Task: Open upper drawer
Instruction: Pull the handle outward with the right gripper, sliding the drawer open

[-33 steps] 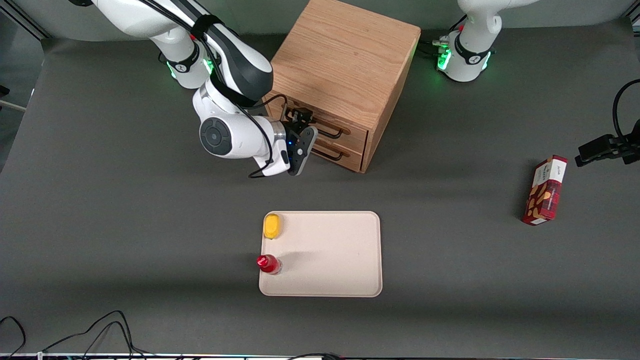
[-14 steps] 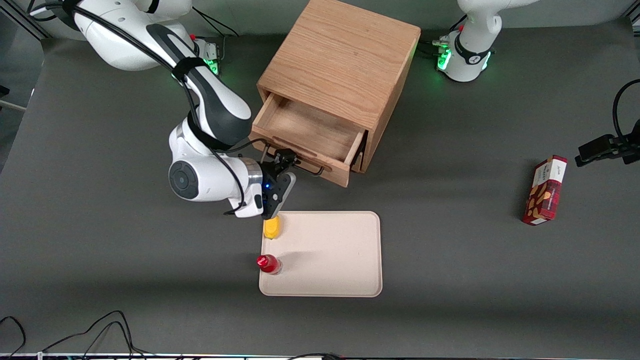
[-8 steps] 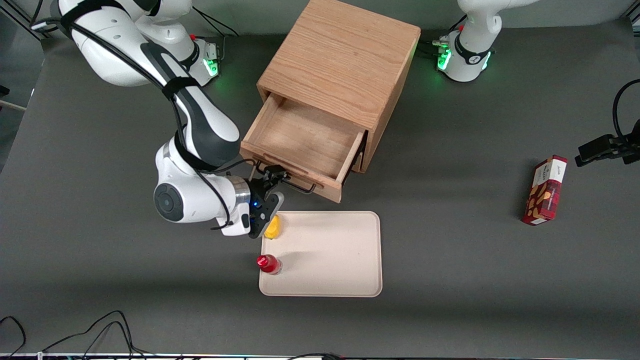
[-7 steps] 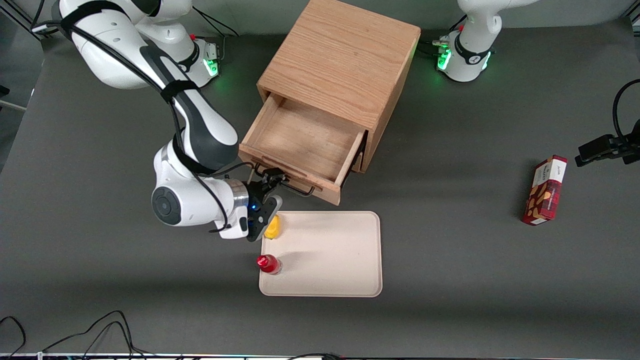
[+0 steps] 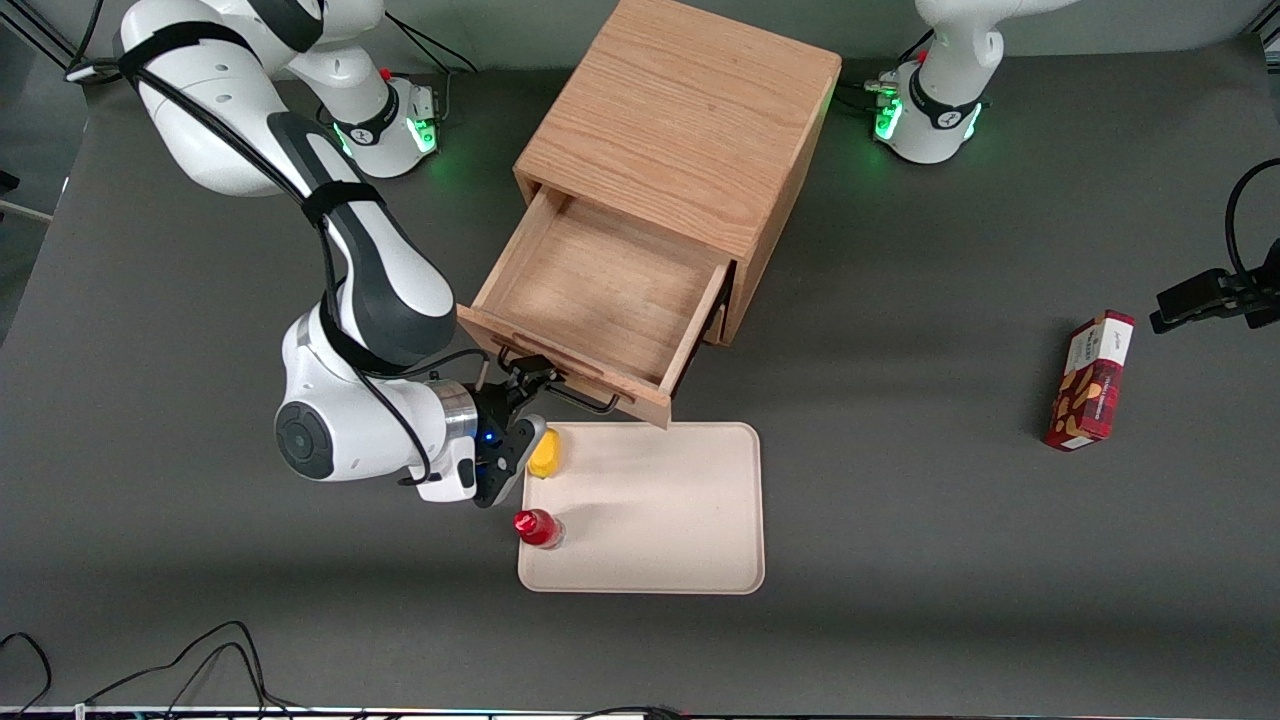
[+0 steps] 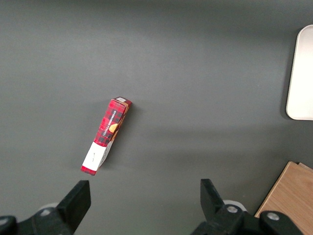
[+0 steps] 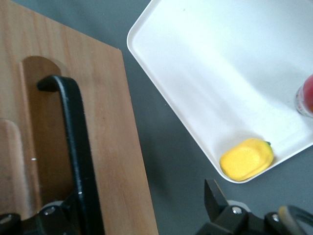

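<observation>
Matt grained oak upper drawer (image 5: 590, 300), smooth black wire handle (image 7: 78, 147), smooth matt cream tray (image 5: 690, 520).

The right arm (image 5: 350, 270) has glossy white shells with dark grey joint sections, a round grey cap at the wrist and black cables strapped along it. Its base glows green. The black tool (image 5: 528, 378), at the drawer handle, shows a small blue light.
</observation>
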